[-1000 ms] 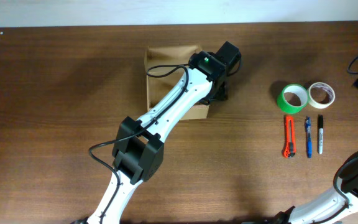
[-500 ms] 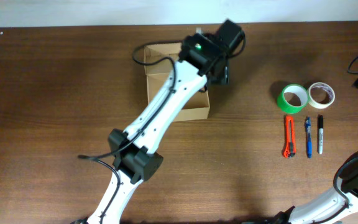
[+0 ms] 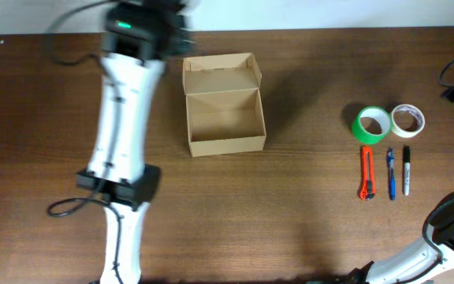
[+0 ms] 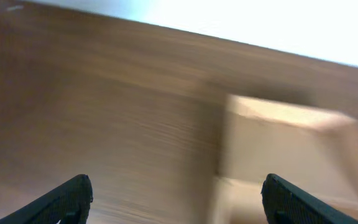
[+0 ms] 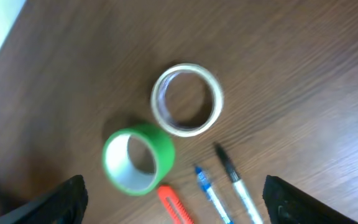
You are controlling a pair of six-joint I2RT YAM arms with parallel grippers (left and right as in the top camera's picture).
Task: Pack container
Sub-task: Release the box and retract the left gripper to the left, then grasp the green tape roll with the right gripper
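The container (image 3: pixel 225 117) is a tan cardboard box standing open and empty at the table's back centre, with its flap lid (image 3: pixel 221 73) folded back. It shows blurred in the left wrist view (image 4: pixel 291 149). My left gripper (image 4: pixel 176 202) is open and empty over bare table to the left of the box; in the overhead view it is a blur at the back edge (image 3: pixel 172 22). My right gripper (image 5: pixel 182 202) is open and empty above the tape rolls and pens.
At the right lie a green tape roll (image 3: pixel 371 124), a whitish tape roll (image 3: pixel 407 120), an orange cutter (image 3: pixel 366 172), a blue pen (image 3: pixel 390 173) and a black marker (image 3: pixel 406 170). They also show in the right wrist view, the green roll (image 5: pixel 138 158) nearest.
My left arm has swung from over the box to the back edge of the table, just left of the box. The box now stands uncovered with its flap open.
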